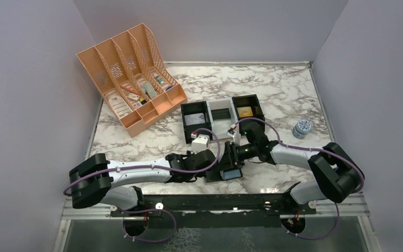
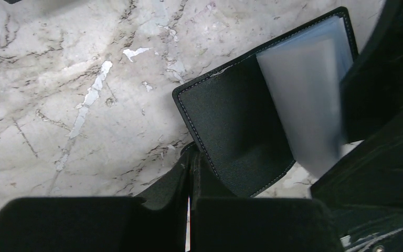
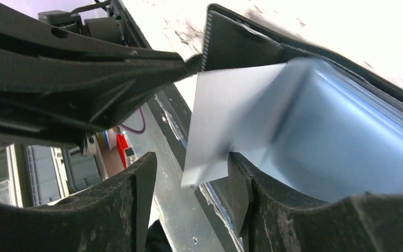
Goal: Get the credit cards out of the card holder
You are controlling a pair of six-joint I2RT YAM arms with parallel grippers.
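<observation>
Small black grainy card holder (image 1: 232,172) with pale stitching lies open near the front edge of the veined white marble desk (image 2: 57,79), bare stone along its left side. The left claw (image 2: 191,176) is pinched on the cover's edge. The right claw (image 3: 191,163) is spread, with the corner of a floppy translucent blue-grey sleeve (image 3: 315,131) in the gap. Can't make out any cards in the holder.

Pale lilac walls (image 1: 31,79) close off the left, far and right sides. The worktop (image 1: 278,89) is white marble with grey-brown veins, under even, soft light with little shadow. A black metal rail (image 1: 215,201) runs along its near edge, with a dark grey surface (image 1: 231,236) below it.
</observation>
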